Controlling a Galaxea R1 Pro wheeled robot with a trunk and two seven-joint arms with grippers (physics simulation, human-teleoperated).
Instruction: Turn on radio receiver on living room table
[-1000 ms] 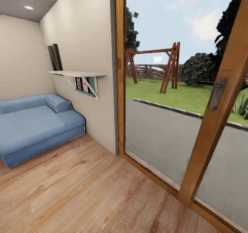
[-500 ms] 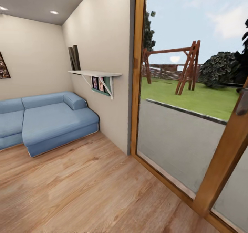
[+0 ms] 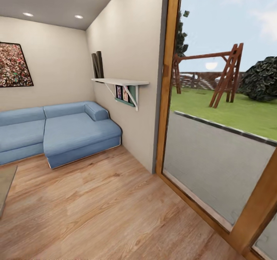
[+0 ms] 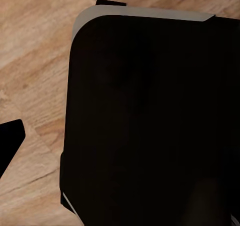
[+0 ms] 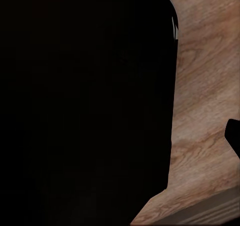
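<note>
The radio receiver is out of view. In the head view a grey-taupe corner of the low table (image 3: 5,185) pokes in at the left edge, low over the light wood floor (image 3: 100,210) of the living room. A light blue sofa (image 3: 57,131) stands against the back wall. Each wrist view looks down on plank floor past a large black part of the robot (image 4: 150,121) (image 5: 85,101). A dark tip (image 4: 9,143) at one frame edge and another dark tip (image 5: 234,136) may be fingers; whether either gripper is open or shut cannot be read.
A wood-framed glass sliding door (image 3: 169,79) takes up the right side, with a paved strip, lawn and swing frame (image 3: 227,75) outside. A white wall shelf (image 3: 119,82) juts out beside the door. A framed picture (image 3: 13,65) hangs above the sofa.
The whole head view has swung left: sofa, shelf and door frame slid rightward in the picture, and the framed picture and the table corner have come into sight at the left.
</note>
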